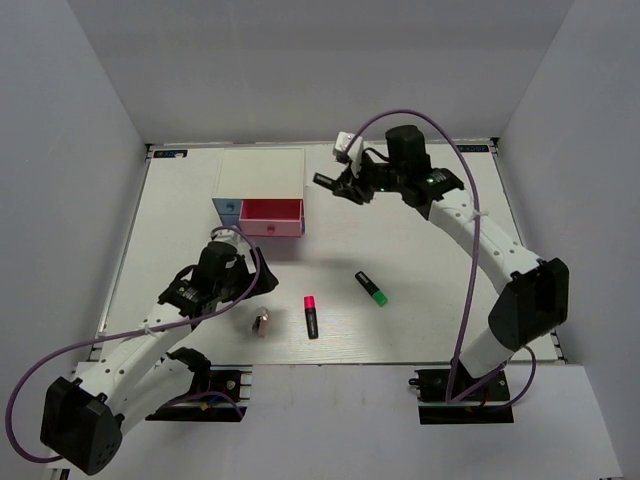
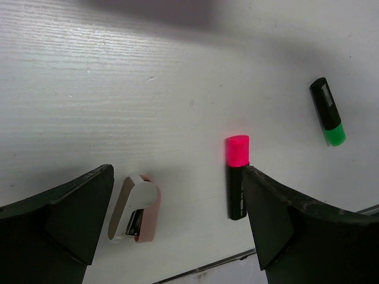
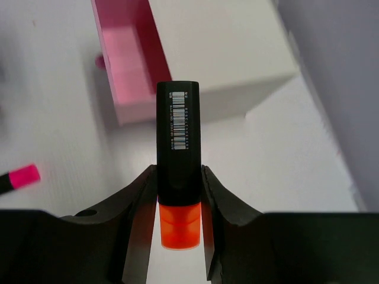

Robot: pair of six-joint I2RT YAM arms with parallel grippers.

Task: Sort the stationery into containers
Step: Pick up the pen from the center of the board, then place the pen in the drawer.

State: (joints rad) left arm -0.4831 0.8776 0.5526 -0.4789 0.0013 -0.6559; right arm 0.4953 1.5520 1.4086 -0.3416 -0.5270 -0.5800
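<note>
Sitting between right fingers point(image 3: 141, 204), orange highlighter point(image 3: 177, 142)

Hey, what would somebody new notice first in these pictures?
The right hand, up beside the white-topped box at the back, grips an orange-capped highlighter. Next to it, the pink drawer stands pulled open. Nearer, the left hand hangs open near a pink-capped highlighter and a small white clip-like piece.

Setting: robotics lab test cell.
Evidence: white wood-grain tabletop point(image 1: 420, 300) beneath both pincers. Plain grey partition walls point(image 1: 70, 150) stand left of the left pincer point(image 1: 258, 285), right of the right pincer point(image 1: 335, 183) and beyond both. Arm bases point(image 1: 465, 395) bolted at the table edge behind the pincers. Purple cables point(image 1: 470, 290) loop back from each pincer's wrist.
</note>
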